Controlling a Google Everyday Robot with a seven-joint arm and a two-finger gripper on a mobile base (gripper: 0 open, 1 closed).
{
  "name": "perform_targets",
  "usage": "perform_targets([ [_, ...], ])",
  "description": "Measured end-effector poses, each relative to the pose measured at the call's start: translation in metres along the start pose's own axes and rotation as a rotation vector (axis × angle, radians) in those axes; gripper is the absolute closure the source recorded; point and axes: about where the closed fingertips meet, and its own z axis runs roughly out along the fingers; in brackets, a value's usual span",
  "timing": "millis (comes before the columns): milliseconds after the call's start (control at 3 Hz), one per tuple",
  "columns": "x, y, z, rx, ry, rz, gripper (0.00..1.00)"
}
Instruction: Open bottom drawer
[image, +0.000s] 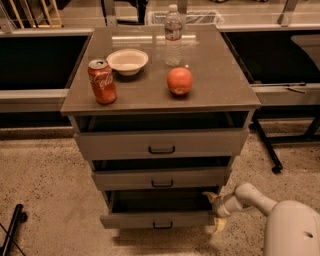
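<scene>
The grey cabinet has three drawers. The bottom drawer (157, 219) is the lowest, with a flat grey front and a small dark bar handle (162, 225). It stands pulled out, with a dark gap above its front. The middle drawer (161, 178) and top drawer (161, 143) are also pulled out a little. My gripper (214, 210) is at the bottom drawer's right end, at its front corner, on a white arm (255, 200) that comes in from the lower right.
On the cabinet top stand a red soda can (102, 81), a white bowl (127, 61), a water bottle (173, 36) and an orange fruit (179, 81). Dark table legs (267, 145) stand to the right. A black pole (12, 232) lies on the floor at lower left.
</scene>
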Motion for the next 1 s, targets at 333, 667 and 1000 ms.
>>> perform_targets([
  [333, 0.0, 0.0, 0.0, 0.0, 0.0, 0.0, 0.0],
  [667, -0.006, 0.02, 0.015, -0.06, 0.035, -0.004, 0.0],
  [1000, -0.017, 0.069, 0.033, -0.183, 0.065, 0.005, 0.2],
])
